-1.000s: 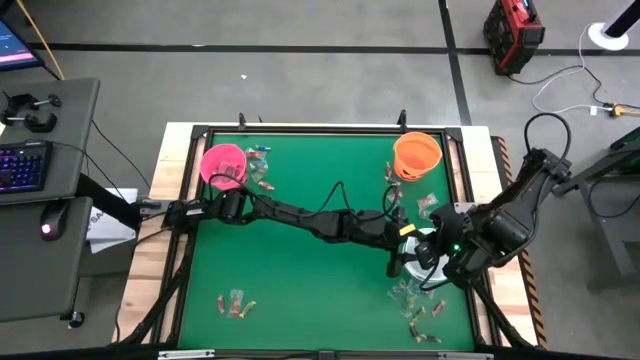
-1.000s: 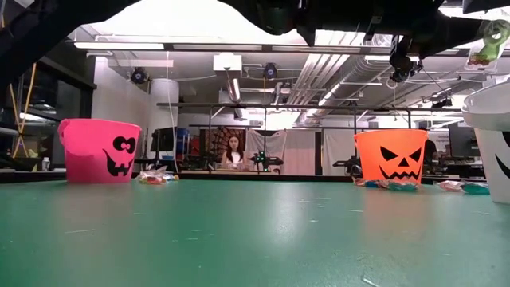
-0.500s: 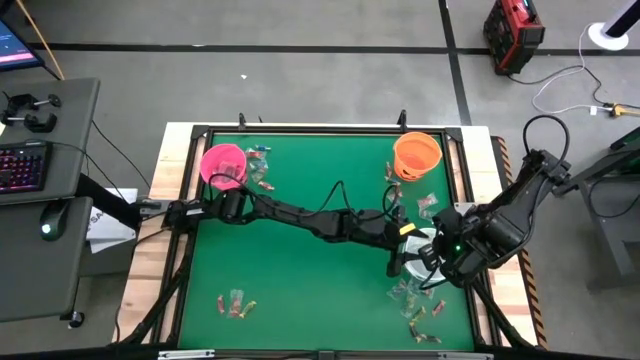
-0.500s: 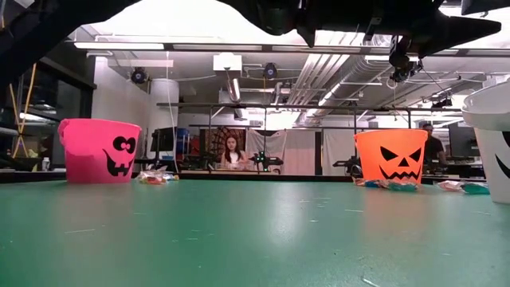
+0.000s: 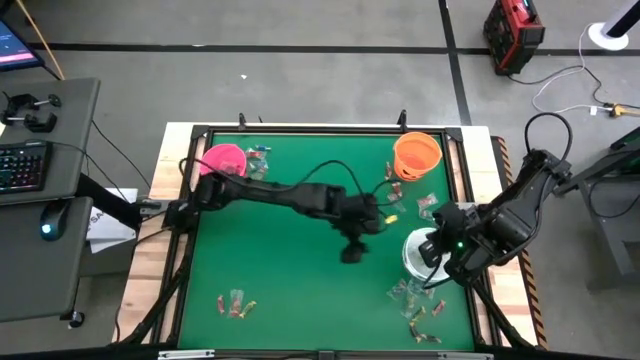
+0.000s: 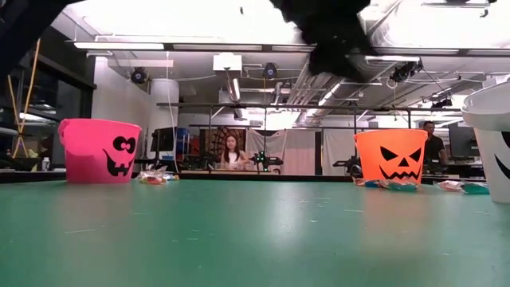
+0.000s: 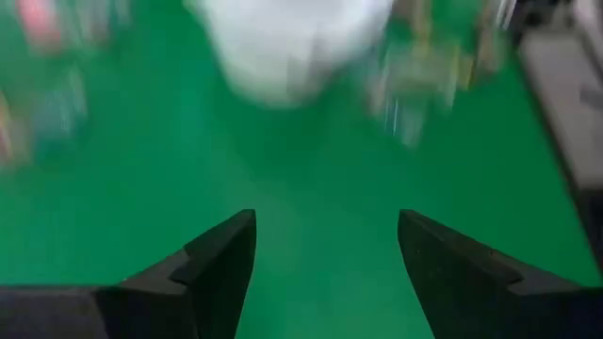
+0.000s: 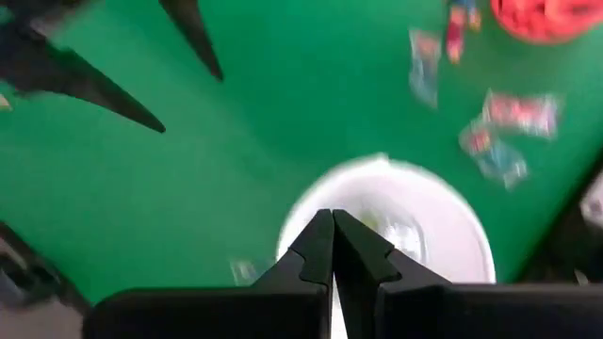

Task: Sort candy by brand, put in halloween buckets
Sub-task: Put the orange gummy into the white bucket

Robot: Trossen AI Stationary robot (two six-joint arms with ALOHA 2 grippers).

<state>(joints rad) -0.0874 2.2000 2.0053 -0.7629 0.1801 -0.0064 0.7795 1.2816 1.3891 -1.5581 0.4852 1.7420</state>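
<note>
Three halloween buckets stand on their bases on the green table: pink (image 5: 223,162) at far left, orange (image 5: 417,155) at far right, white (image 5: 412,250) near the right edge. Candy lies in small heaps beside the pink bucket (image 5: 260,165), by the orange one (image 5: 428,205), at front right (image 5: 410,300) and front left (image 5: 235,303). My left gripper (image 5: 352,250) hangs open and empty above the table's middle, left of the white bucket (image 7: 283,47). My right gripper (image 8: 332,226) is shut, pointing down over the white bucket (image 8: 452,226), with nothing visible between its fingers.
A black frame borders the table (image 5: 300,130). In the low view the pink (image 6: 100,150), orange (image 6: 390,155) and white (image 6: 490,135) buckets stand along the far side and right, with green mat between them. A person sits in the room beyond the table.
My left gripper has drawn back from beside the white bucket toward the table's left and middle, sinking somewhat and tipping its fingers up from steeply downward to a slant. The move came mostly in the last half second. My right gripper has stayed over the white bucket.
</note>
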